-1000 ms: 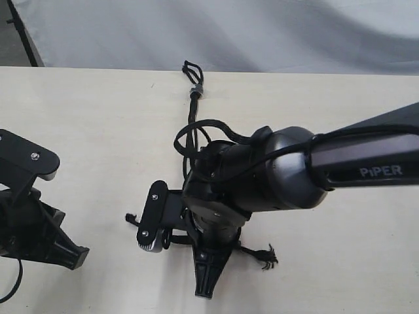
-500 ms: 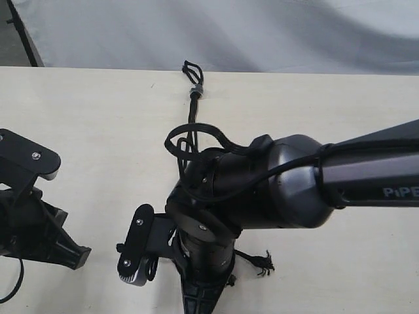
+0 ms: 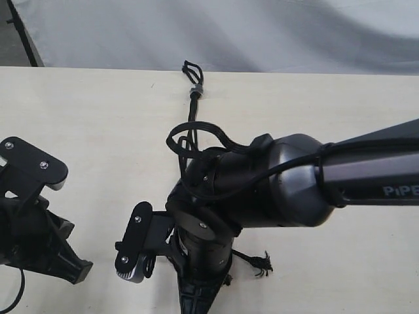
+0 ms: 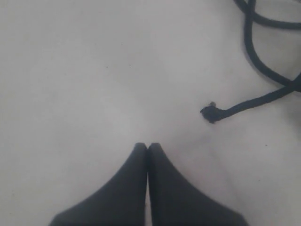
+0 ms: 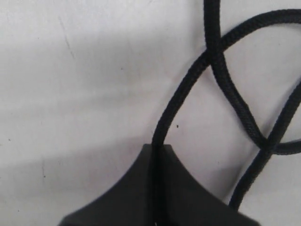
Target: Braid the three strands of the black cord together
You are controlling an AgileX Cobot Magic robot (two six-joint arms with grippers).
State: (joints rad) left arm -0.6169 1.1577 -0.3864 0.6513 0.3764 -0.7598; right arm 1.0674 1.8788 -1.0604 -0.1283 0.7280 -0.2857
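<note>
The black cord lies on the pale table [image 3: 91, 131], its short loops [image 3: 191, 67] and small grey band [image 3: 196, 91] at the far edge. Its strands [image 3: 191, 121] run toward me and vanish under the right arm. One frayed tip [image 3: 264, 263] shows beside that arm. My right gripper [image 5: 157, 147] is shut on one strand [image 5: 175, 101], which leaves its tips and crosses one other strand [image 5: 235, 101]. In the exterior view that gripper [image 3: 195, 302] points at the near edge. My left gripper [image 4: 147, 147] is shut with nothing in it, a strand's knotted tip [image 4: 210, 113] lying a short way off.
The right arm's bulky wrist [image 3: 262, 190] and its smooth cables [image 3: 209, 134] cover the middle of the cord. The left arm [image 3: 33, 222] sits at the table's near left. A grey backdrop [image 3: 262, 33] hangs behind the far edge.
The right gripper has pulled toward the near edge with its strand, and the frayed tip beside it slid slightly along. The left arm's wrist has shifted a little to the right.
</note>
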